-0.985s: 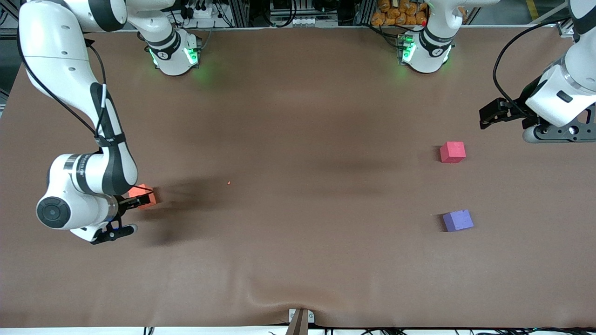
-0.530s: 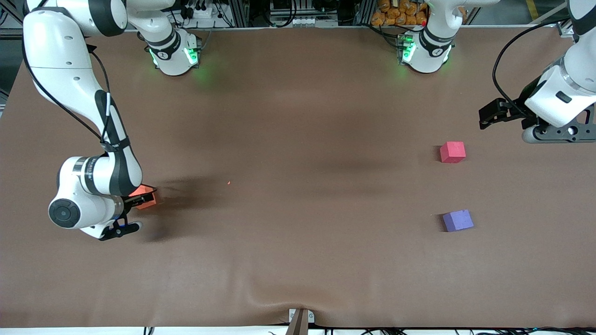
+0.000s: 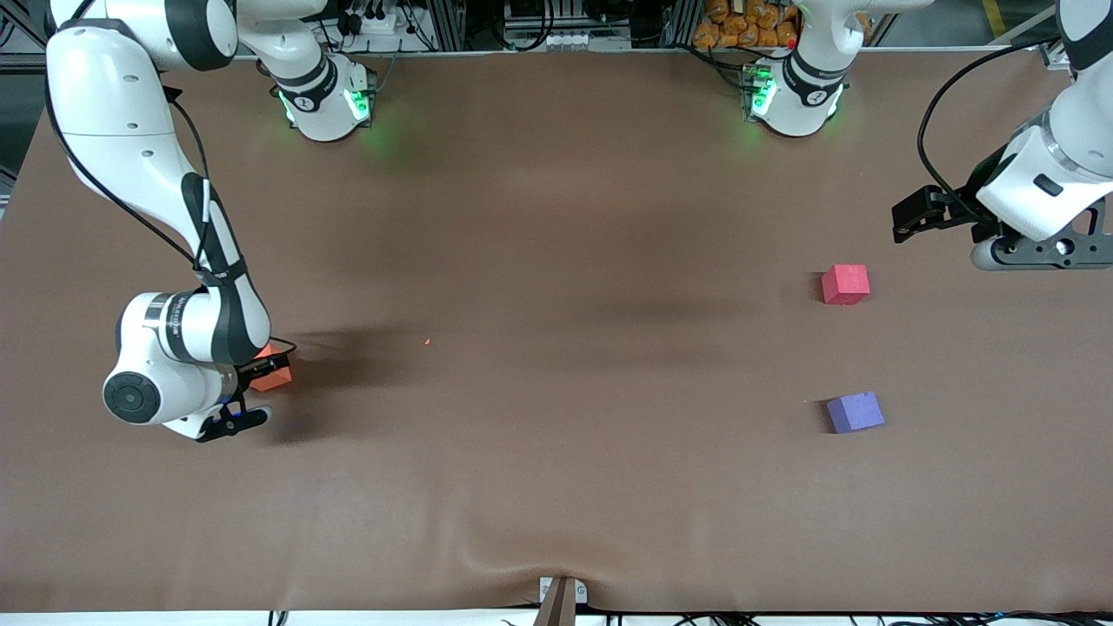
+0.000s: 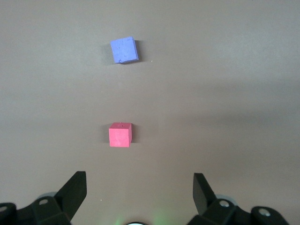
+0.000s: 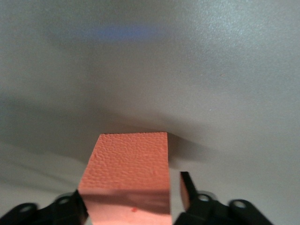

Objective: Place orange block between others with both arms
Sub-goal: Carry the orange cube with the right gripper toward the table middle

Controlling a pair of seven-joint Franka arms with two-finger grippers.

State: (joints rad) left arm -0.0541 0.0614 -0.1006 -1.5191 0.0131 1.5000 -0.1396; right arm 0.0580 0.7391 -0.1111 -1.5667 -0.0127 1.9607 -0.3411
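The orange block [image 3: 275, 376] [image 5: 126, 164] lies on the brown table at the right arm's end. My right gripper [image 3: 261, 372] [image 5: 131, 183] is down around it. One finger rests against the block's side and the other finger [image 5: 186, 187] stands a thin gap off, so the gripper is open. The others are at the left arm's end: the pinkish-red cube [image 3: 845, 284] [image 4: 120, 135], and the purple cube [image 3: 856, 411] [image 4: 124, 50] nearer to the front camera. My left gripper [image 3: 911, 219] [image 4: 139, 180] hangs wide open and empty above the table, beside the pinkish-red cube.
A brown cloth [image 3: 556, 348] covers the whole table. It bulges in a fold [image 3: 522, 556] near the front edge, by a small mount [image 3: 561, 596]. The two arm bases [image 3: 326, 100] [image 3: 796, 96] stand along the back edge.
The right arm has sunk and shifted slightly over the orange block, and its fingers have drawn in close around it. The left arm has barely moved.
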